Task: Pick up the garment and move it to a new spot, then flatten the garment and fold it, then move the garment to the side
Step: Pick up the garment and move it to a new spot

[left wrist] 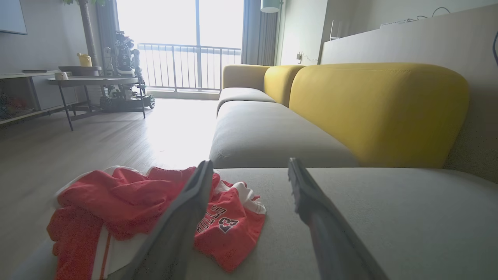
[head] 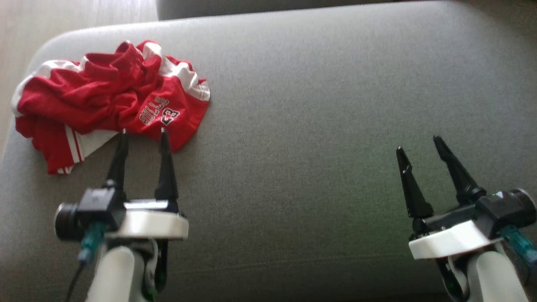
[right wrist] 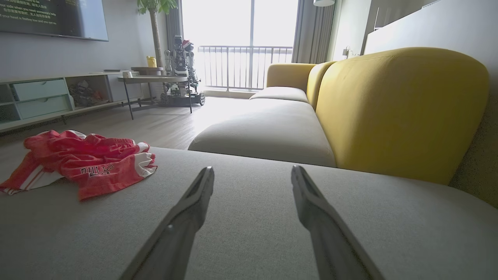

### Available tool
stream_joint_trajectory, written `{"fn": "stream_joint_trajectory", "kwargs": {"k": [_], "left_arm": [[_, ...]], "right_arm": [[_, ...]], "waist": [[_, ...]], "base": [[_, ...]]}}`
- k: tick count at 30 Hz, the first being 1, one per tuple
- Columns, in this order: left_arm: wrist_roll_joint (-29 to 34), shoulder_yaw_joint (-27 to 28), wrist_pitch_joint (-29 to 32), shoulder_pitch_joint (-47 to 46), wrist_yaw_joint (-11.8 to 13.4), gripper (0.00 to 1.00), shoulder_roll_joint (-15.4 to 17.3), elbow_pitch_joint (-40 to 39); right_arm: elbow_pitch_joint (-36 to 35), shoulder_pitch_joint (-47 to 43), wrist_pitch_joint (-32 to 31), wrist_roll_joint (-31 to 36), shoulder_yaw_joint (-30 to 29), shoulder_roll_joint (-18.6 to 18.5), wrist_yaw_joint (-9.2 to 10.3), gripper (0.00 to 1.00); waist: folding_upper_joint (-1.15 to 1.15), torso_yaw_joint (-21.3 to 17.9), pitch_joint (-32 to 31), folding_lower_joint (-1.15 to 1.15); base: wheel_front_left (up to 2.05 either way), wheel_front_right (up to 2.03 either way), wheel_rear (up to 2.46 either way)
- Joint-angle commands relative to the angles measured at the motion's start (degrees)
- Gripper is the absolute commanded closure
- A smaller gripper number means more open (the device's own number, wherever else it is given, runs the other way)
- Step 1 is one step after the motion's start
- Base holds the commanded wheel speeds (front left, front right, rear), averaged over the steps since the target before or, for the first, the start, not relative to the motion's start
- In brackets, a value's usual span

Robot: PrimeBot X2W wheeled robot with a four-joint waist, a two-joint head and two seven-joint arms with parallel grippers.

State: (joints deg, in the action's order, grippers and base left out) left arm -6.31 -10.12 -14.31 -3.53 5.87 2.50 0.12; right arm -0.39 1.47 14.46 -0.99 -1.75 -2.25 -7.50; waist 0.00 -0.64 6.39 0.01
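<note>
Two grippers hover over a broad grey seat cushion (head: 319, 105), both with their dark fingers spread wide and nothing between them. The left gripper (head: 142, 131) points at the near edge of the garment (head: 105, 100). In the head view its fingertips meet the red cloth's hem, but whether they touch it cannot be told. In the left wrist view its left finger crosses in front of the cloth and its right finger stands over plain grey fabric. The right gripper (head: 418, 144) is well apart from the garment, over the cushion's right half.

The garment is a red piece with white trim and tilted lettering, lying crumpled in a heap at the cushion's far left corner. Its left side reaches the cushion's rounded edge, and a white-striped hem trails toward the near left. Beyond that edge is pale wooden floor (head: 63, 21).

From the garment's right edge, flat grey fabric runs across the middle and right of the cushion, on both sides of the right gripper. In the wrist views a yellow backrest (right wrist: 400, 109) bounds the cushion on their right side. Ahead, a narrow gap ends the cushion, and a second grey seat (right wrist: 268, 136) begins beyond it. A dark-legged round table (left wrist: 93, 81) stands far off on the floor near a bright window.
</note>
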Motion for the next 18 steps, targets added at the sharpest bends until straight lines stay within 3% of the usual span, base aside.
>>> {"fn": "stream_joint_trajectory", "kwargs": {"k": [1, 5, 11, 18], "left_arm": [[-0.48, 2.56, -0.69, -3.84, -0.54, 0.0, 0.38, -0.97], [-0.01, 4.01, -0.69, -10.54, -2.31, 0.0, 0.38, 3.52], [0.58, 6.6, -0.69, -21.81, -4.34, 0.0, 1.03, 18.45], [0.81, 8.74, -0.69, -35.55, -4.5, 0.0, 2.45, 34.5]], "right_arm": [[-2.5, 2.71, 0.54, 0.03, 1.12, -0.63, 0.01, 0.0], [-3.67, 4.35, 0.54, 0.19, 1.29, -0.63, 0.01, 0.0], [-5.17, 6.99, 0.54, 0.29, 1.88, -0.63, 0.01, 0.0], [-6.83, 9.6, 0.54, 0.53, 1.81, -0.63, 0.01, 0.0]], "waist": [[0.0, 0.03, 1.69, -0.01], [0.0, -0.3, 4.94, -0.01], [0.0, -1.69, 10.39, -0.01], [0.0, -3.04, 16.13, -0.01]], "base": [[0.0, 0.0, 0.0], [0.0, 0.0, 0.0], [0.0, 0.0, 0.0], [0.0, 0.0, 0.0]]}}
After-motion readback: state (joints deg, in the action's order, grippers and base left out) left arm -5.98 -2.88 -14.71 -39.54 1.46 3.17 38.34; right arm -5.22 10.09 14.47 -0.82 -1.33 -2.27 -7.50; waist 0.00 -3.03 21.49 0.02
